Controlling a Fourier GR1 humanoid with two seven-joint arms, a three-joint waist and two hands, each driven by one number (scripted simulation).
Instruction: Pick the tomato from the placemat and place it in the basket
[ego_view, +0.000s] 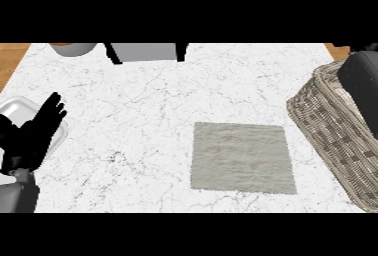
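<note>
The grey placemat (242, 157) lies flat on the white marble counter, right of centre, with nothing on it. No tomato shows anywhere in the view. The woven wicker basket (325, 125) stands at the right edge. A dark rounded shape, my right hand or forearm (362, 80), sits over the basket's inside and hides what is beneath it. My left hand (33, 135) rests open at the left edge with its fingers pointing up, holding nothing.
A white tray-like object (16, 106) lies at the left edge, partly under my left hand. A grey pot (74, 48) and a grey block with black legs (145, 51) stand along the counter's far edge. Wooden floor shows at the far corners.
</note>
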